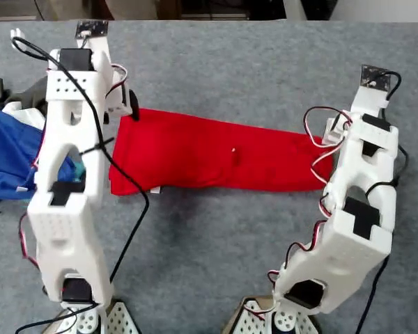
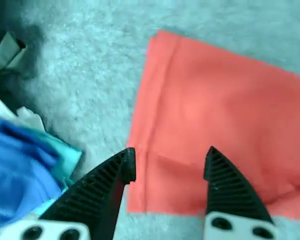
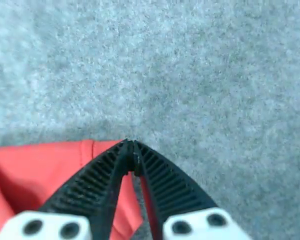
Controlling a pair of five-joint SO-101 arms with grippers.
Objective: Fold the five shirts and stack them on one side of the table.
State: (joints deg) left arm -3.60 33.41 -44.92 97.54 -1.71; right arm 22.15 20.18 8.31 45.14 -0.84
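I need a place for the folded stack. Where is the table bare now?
Bare grey table beyond the red shirt, and nearer, between the left arm and the right arm. Crowded at the left edge: the shirt pile.

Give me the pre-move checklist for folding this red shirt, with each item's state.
1. The left gripper open: ok.
2. The left gripper over the red shirt's end: ok.
3. The right gripper shut at the opposite end: ok.
4. Cloth pinched between its fingers: cannot tell.
5. The red shirt lying flat in a long strip: ok.
6. The blue shirt pile apart from it: ok.
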